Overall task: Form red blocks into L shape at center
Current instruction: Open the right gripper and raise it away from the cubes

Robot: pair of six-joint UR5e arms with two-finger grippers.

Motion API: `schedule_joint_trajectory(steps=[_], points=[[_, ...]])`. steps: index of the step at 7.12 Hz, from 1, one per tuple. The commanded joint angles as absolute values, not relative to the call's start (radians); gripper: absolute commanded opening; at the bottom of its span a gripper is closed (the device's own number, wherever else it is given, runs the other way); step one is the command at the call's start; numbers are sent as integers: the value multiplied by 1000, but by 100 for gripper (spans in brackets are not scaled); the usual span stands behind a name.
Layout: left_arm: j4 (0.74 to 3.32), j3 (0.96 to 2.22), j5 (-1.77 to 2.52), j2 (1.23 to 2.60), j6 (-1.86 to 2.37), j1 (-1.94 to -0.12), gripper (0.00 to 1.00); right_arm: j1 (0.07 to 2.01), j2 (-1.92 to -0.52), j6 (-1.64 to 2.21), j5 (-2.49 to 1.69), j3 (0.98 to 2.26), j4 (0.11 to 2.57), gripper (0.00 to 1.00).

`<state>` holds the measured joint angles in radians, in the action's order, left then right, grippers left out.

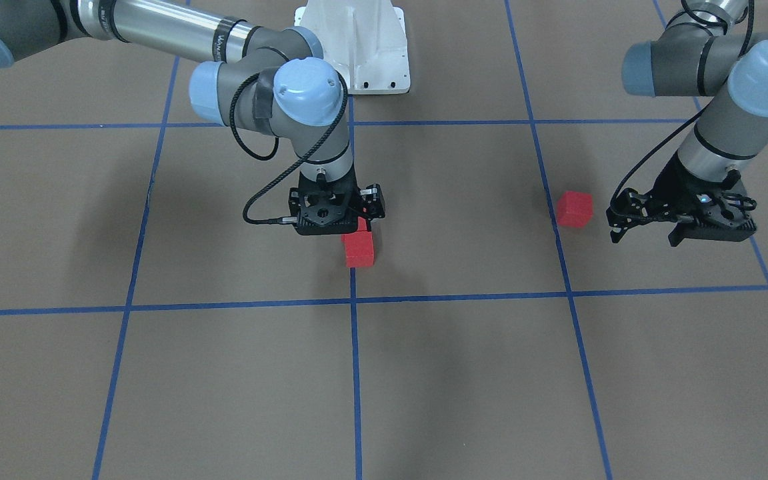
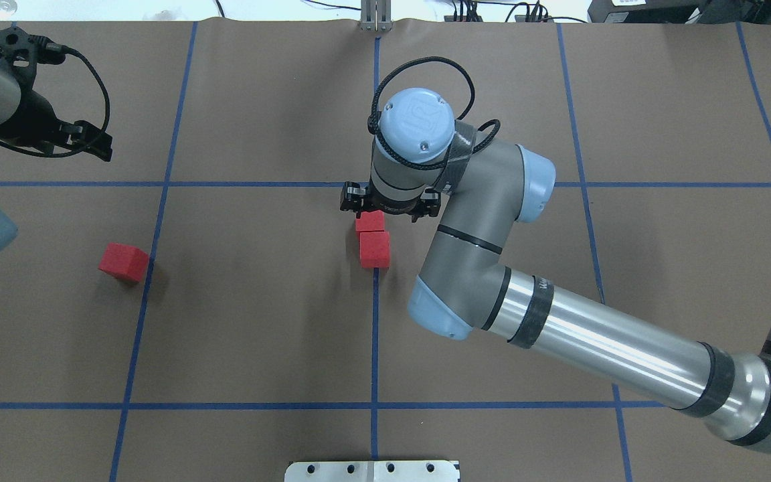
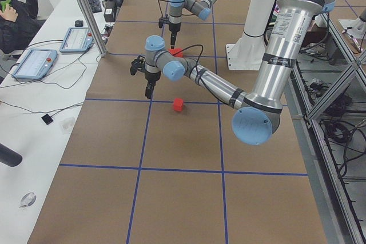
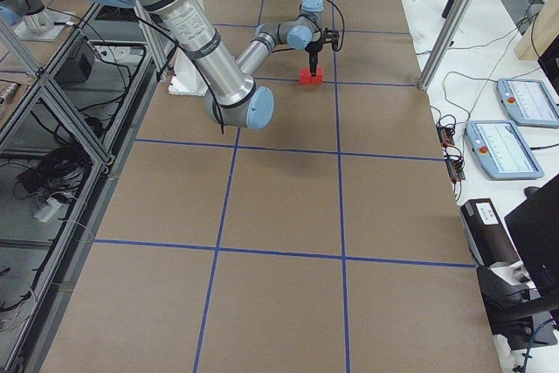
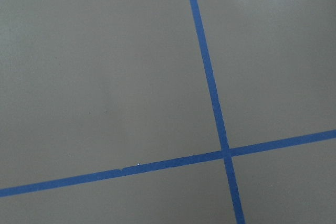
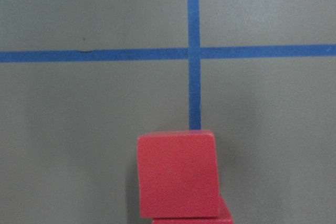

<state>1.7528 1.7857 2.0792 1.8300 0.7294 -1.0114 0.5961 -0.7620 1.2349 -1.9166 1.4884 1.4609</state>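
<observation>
Brown paper gridded with blue tape (image 2: 375, 335) covers our desk (image 2: 258, 321). On the middle line, two red blocks (image 2: 374, 250) touch in a row. Our right claw (image 2: 389, 209) stands upright over the farther one (image 2: 369, 221); it is open and grips nothing. A third red block (image 2: 124, 262) lies well apart on our left, near our left claw (image 1: 681, 223), which hangs released above the desk.
</observation>
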Motion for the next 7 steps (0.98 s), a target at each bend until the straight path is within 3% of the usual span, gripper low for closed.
schedule_joint_trajectory(steps=[1, 3, 7], points=[[1837, 1790, 2066, 1798, 875, -938, 100, 696, -866, 1171, -2005, 1586, 1463, 99], [2026, 1792, 2046, 1695, 877, -872, 100, 754, -946, 1059, -2028, 1600, 1460, 99], [2029, 1787, 1936, 1675, 870, -758, 100, 762, -976, 1037, -2026, 1605, 1453, 99]])
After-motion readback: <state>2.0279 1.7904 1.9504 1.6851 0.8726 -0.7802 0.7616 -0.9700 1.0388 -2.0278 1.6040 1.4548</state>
